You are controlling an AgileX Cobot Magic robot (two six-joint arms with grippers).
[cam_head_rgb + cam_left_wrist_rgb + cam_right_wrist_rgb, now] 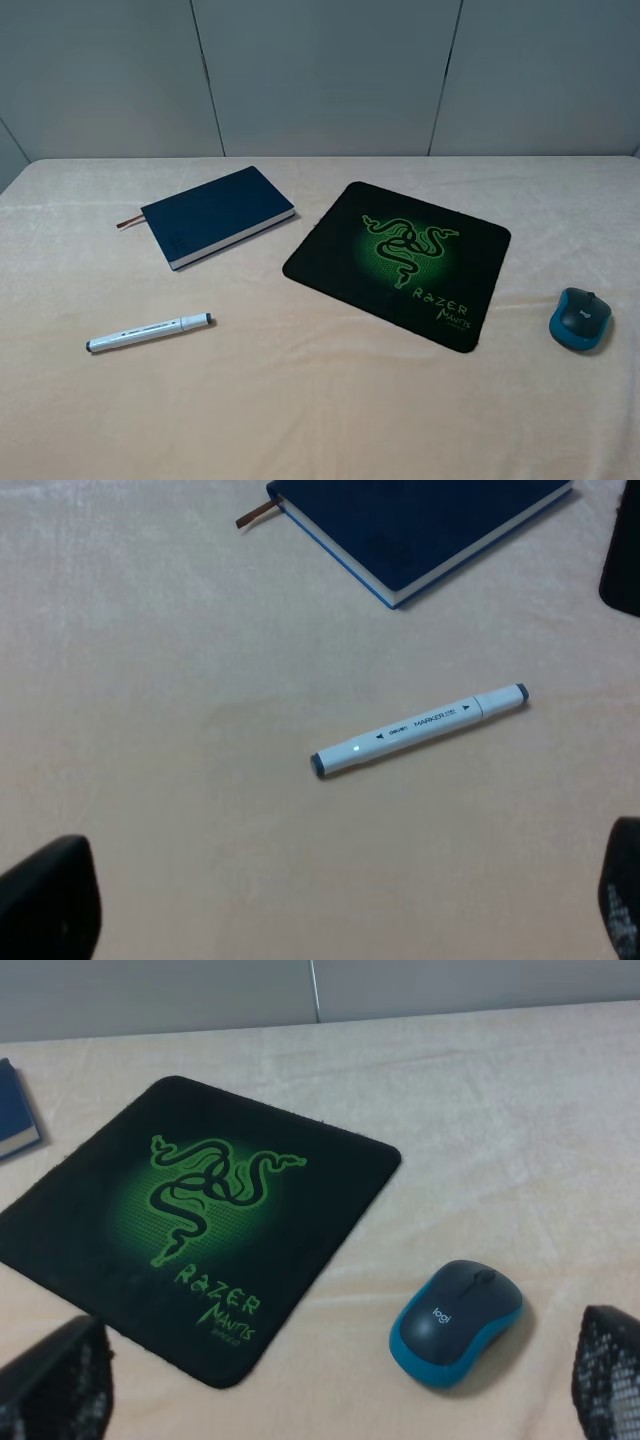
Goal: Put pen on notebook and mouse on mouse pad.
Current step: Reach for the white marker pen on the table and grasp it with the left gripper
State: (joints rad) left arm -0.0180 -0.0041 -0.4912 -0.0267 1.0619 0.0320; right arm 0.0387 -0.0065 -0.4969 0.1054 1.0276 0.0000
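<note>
The white pen (148, 332) lies flat on the tablecloth at the front left, apart from the navy notebook (216, 215) behind it. The teal mouse (580, 318) rests on the cloth at the far right, beside the black mouse pad (400, 262) and not touching it. No arm shows in the high view. In the left wrist view, my left gripper (335, 910) hangs open above the pen (420, 728), with the notebook (425, 525) beyond. In the right wrist view, my right gripper (330, 1390) hovers open above the mouse (458, 1320) and the mouse pad (195, 1220). Both hold nothing.
A beige cloth (320, 420) covers the whole table. Grey wall panels (320, 70) rise behind its back edge. The notebook's brown ribbon (128, 222) sticks out to the left.
</note>
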